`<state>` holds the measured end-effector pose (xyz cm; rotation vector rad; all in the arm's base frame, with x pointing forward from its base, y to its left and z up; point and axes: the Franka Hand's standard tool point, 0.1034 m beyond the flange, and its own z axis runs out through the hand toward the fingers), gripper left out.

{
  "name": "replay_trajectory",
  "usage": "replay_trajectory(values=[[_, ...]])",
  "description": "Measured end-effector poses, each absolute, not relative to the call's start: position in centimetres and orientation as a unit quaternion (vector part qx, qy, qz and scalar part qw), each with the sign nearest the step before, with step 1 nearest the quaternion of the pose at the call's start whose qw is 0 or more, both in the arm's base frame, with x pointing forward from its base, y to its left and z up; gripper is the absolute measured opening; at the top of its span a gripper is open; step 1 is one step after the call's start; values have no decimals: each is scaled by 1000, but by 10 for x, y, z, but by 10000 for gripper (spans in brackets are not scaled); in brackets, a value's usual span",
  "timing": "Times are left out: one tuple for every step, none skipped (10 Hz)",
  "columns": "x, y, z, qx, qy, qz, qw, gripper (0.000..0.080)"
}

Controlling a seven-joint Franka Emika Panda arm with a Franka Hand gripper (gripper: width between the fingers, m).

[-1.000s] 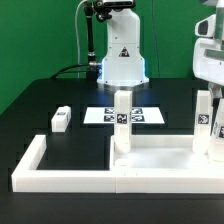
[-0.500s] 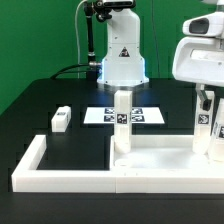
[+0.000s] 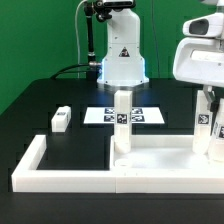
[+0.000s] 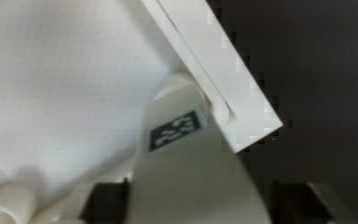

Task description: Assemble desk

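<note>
The white tabletop panel (image 3: 160,158) lies flat at the exterior view's right, inside the corner of the rail. Two white tagged legs stand upright on it: one in the middle (image 3: 121,120) and one at the right (image 3: 203,122). A third leg (image 3: 60,120) lies loose on the black table at the left. My gripper (image 3: 206,94) is around another leg, leaning at the right edge beside the upright right leg. In the wrist view this leg (image 4: 185,150) stands between my fingers (image 4: 108,202), with a dark gap on one side. The gripper (image 4: 211,205) is open around it. The tabletop (image 4: 60,100) shows behind.
The long white U-shaped border rail (image 3: 40,155) runs along the front and left; its edge (image 4: 220,70) crosses the wrist view. The marker board (image 3: 100,115) lies behind the middle leg. The robot base (image 3: 122,60) stands at the back.
The arm's hand moved toward the exterior view's left over the leaning leg between one second and half a second ago. Since then the gripper's finger has closed in toward this leg.
</note>
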<state>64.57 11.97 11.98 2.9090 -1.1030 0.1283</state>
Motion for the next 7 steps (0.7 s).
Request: replay_trajectory(values=[[646, 118, 120, 924, -380, 41, 11, 290], [647, 105, 122, 901, -432, 36, 9, 291], [647, 100, 120, 869, -494, 40, -5, 291], [645, 99, 120, 832, -554, 38, -18, 291], [645, 98, 119, 774, -632, 28, -36, 291], [647, 100, 119, 721, -690, 19, -51, 291], [647, 104, 118, 688, -723, 19, -61, 291]])
